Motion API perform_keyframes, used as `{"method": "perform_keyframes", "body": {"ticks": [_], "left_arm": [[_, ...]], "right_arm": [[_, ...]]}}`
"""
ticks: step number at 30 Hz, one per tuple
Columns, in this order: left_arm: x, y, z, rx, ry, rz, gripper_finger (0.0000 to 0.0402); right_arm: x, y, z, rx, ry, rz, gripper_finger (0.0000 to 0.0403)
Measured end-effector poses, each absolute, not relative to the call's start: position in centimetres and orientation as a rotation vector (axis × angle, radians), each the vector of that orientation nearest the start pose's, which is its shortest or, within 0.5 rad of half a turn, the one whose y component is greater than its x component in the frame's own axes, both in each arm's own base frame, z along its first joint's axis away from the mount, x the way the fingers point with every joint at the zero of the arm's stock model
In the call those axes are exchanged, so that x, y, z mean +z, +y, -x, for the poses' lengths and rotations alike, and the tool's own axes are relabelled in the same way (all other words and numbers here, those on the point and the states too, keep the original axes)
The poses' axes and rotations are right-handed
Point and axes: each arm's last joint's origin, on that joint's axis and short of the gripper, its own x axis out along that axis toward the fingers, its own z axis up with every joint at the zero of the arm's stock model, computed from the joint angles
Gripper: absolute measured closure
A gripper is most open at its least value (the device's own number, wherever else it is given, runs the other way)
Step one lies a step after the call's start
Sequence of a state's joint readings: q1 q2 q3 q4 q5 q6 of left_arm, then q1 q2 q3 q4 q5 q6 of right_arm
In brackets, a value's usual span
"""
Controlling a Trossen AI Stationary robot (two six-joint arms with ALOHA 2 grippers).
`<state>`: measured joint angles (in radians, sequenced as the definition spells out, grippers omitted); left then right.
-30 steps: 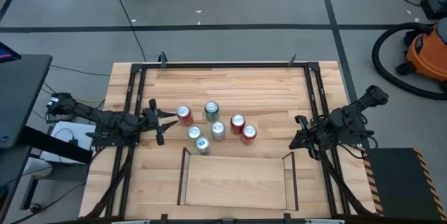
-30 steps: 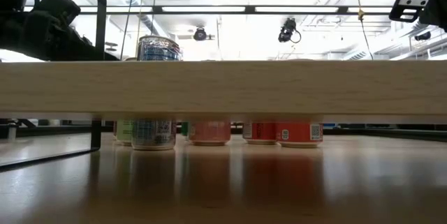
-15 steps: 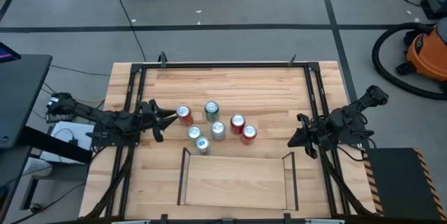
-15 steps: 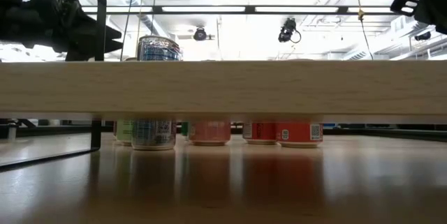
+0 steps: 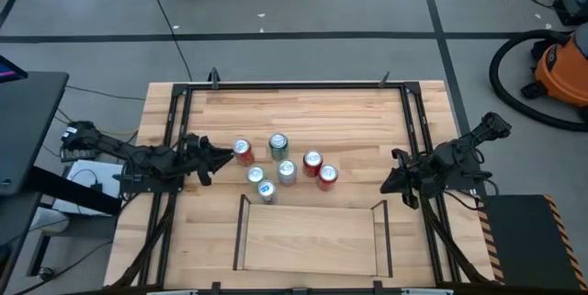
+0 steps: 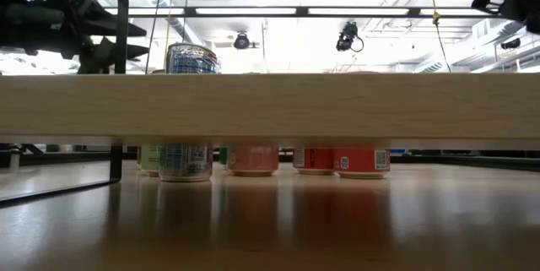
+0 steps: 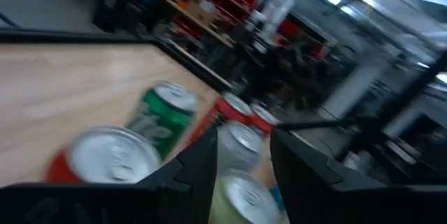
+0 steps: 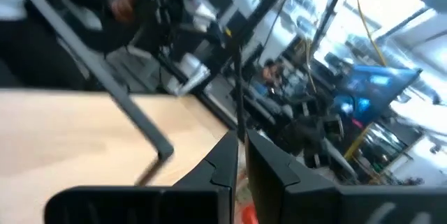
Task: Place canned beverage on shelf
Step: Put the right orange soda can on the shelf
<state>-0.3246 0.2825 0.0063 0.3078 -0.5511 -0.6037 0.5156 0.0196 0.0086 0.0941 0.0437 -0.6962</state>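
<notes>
Right now the left gripper (image 5: 213, 159) hangs at the table's left side with its fingers spread and nothing between them, tips pointing right toward the cans. Just beyond those tips stands the nearest can, a red can (image 5: 243, 152), upright and apart from the fingers; the left wrist view shows its silver top (image 7: 112, 155) close ahead, slightly off the gap between the fingers. Past it the other cans (image 5: 287, 170) cluster in the middle of the table, a green one (image 5: 278, 145) among them, all upright. The shelf (image 5: 308, 238) lies at the near edge, empty, near and right of the cluster. The right gripper (image 5: 397, 175) waits well off at the right side, fingers nearly together. I'd judge the left arm far nearer, so a short reach rightward should bracket the red can.
</notes>
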Motion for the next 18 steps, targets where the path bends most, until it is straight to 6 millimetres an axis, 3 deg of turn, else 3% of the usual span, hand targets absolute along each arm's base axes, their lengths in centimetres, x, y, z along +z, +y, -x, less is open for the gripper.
{"method": "perform_keyframes", "body": {"ticks": [3,8,18], "left_arm": [[17.4,-2.4,-11.0,0.159,-0.107,0.615,0.0260],[18.2,-2.9,-10.7,0.087,-0.166,0.586,0.0260],[19.6,-3.5,-10.2,0.012,-0.283,0.471,0.0260]], "right_arm": [[18.1,4.9,-8.4,0.494,-0.326,0.590,0.0364],[19.6,4.7,-8.1,0.439,-0.439,0.443,0.0364],[20.6,4.6,-7.7,0.438,-0.548,0.376,0.0364]]}}
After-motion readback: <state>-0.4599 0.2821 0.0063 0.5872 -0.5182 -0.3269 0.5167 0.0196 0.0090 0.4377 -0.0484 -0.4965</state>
